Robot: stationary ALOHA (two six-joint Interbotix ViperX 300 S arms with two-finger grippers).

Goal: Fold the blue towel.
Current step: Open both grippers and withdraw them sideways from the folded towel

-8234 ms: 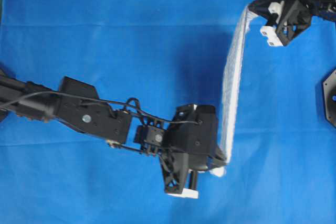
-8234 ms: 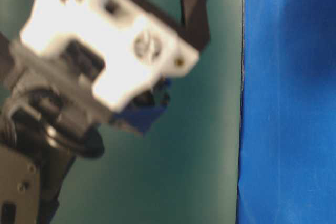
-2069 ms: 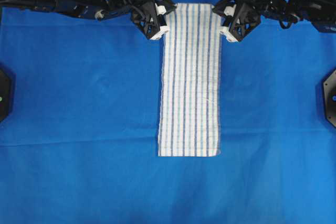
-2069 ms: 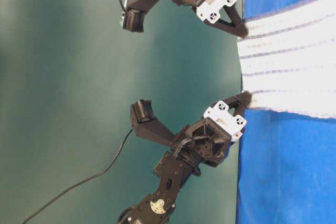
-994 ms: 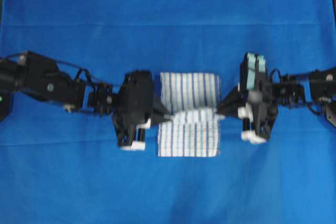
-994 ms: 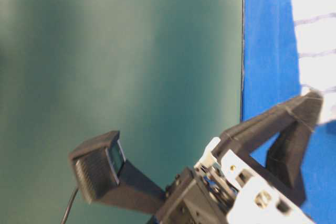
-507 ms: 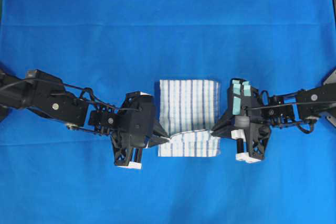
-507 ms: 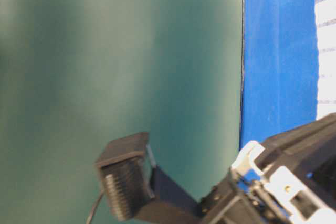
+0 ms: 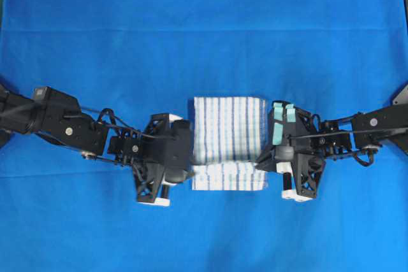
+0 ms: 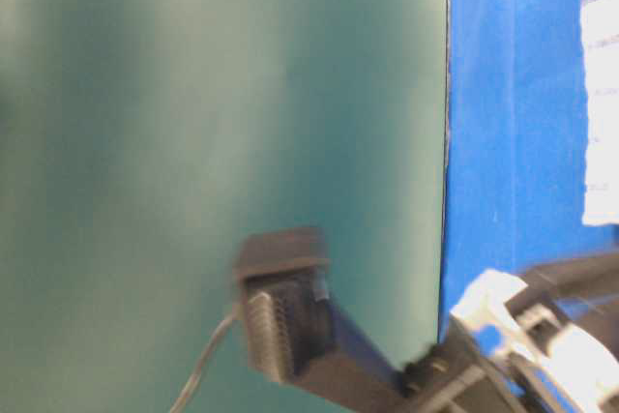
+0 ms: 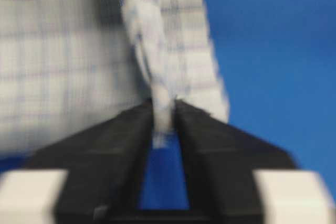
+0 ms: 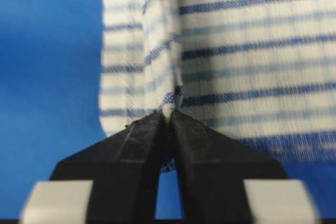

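Observation:
The blue towel (image 9: 228, 128) lies in the middle of the overhead view, white with thin blue stripes, folded over on itself. A narrow strip of its lower layer shows at the near edge. My left gripper (image 9: 191, 171) is at the towel's near left corner. In the left wrist view a raised pleat of towel (image 11: 63, 51) stands between the fingers of my left gripper (image 11: 164, 108). My right gripper (image 9: 260, 165) is at the near right corner. In the right wrist view its tips (image 12: 168, 113) pinch a ridge of towel (image 12: 252, 51).
A large plain blue cloth (image 9: 204, 30) covers the whole table. A black mount (image 9: 401, 93) sits at the right edge. In the table-level view a blurred black arm part (image 10: 290, 326) hangs before the green background, with the towel's edge (image 10: 602, 94) at the far right.
Both grippers have carried the towel's far edge toward the near edge, doubling it over. In the last half second the lifted layer has settled flatter and both grippers have moved slightly nearer.

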